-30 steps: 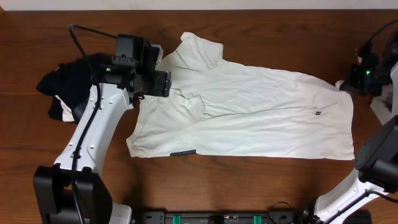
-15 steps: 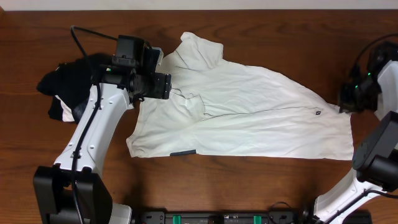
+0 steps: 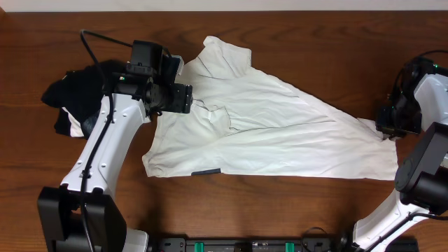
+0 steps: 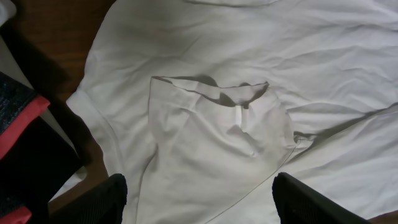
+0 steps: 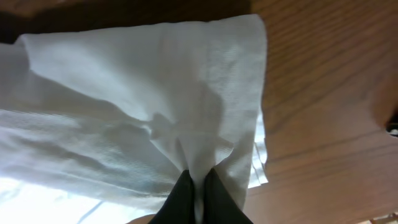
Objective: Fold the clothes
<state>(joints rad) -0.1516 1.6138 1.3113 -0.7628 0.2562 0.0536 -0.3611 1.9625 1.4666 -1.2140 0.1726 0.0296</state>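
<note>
The white T-shirt (image 3: pixel 280 129) lies spread across the wooden table, its collar end at the left and its hem at the right. My left gripper (image 3: pixel 183 98) hovers open over the folded sleeve near the collar; in the left wrist view its two dark fingers (image 4: pixel 112 196) stand wide apart above the white T-shirt (image 4: pixel 249 124), with nothing between them. My right gripper (image 3: pixel 387 126) is shut on the hem's far right corner. In the right wrist view the cloth (image 5: pixel 155 93) is pinched between the black fingers (image 5: pixel 214 193) of my right gripper (image 5: pixel 198 180) and lifted off the wood.
A heap of black garments (image 3: pixel 77 98) with a grey-and-red band (image 4: pixel 22 115) lies left of the shirt, beside the left arm. Bare brown table (image 3: pixel 280 210) runs along the front edge. The arm bases (image 3: pixel 245 245) sit at the front.
My right gripper has carried the shirt's far right hem corner toward the front, so the right edge now slants inward. The left arm has not moved.
</note>
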